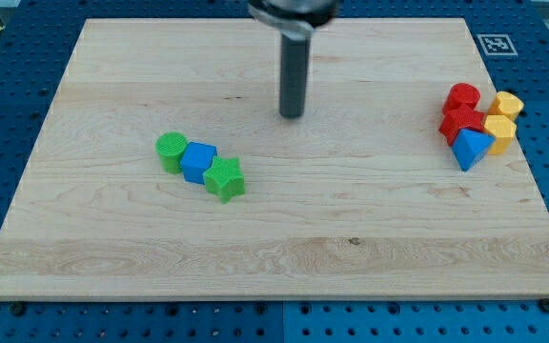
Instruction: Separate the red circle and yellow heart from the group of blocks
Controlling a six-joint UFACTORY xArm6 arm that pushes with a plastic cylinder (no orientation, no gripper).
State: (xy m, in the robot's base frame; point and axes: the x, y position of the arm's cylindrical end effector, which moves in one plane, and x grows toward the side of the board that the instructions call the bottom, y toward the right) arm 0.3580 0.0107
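Observation:
A group of blocks sits at the view's right edge of the board: a red circle at its top left, a red block just below it, a yellow heart at the top right, a yellow block below that, and a blue triangle at the bottom. They touch one another. My tip stands on the board near the top middle, far to the left of this group.
A second cluster lies left of centre: a green circle, a blue block and a green star, touching in a diagonal row. The wooden board rests on a blue perforated table.

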